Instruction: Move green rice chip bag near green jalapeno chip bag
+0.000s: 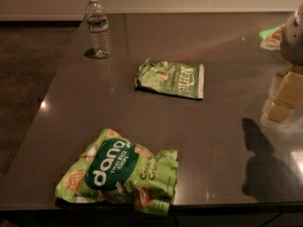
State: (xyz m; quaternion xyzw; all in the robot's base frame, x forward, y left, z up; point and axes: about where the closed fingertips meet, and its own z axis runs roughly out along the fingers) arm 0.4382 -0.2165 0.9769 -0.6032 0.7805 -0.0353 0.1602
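Note:
The green rice chip bag (120, 173), large, crinkled and bright green with a dark oval reading "dang", lies at the near edge of the dark table (213, 141). The green jalapeno chip bag (171, 79), smaller and paler with white "Kettle" lettering, lies flat near the table's middle, well beyond the rice bag. My gripper (283, 100) hangs at the right edge of the view, over the table's right side, far from both bags. Its two tan fingers (289, 88) stand wide apart and hold nothing.
A clear plastic water bottle (98, 28) stands upright at the far left of the table. A green and white packet (271, 36) lies at the far right, partly behind my grey arm (294, 39). The arm's shadow (260, 160) falls on the table's right side.

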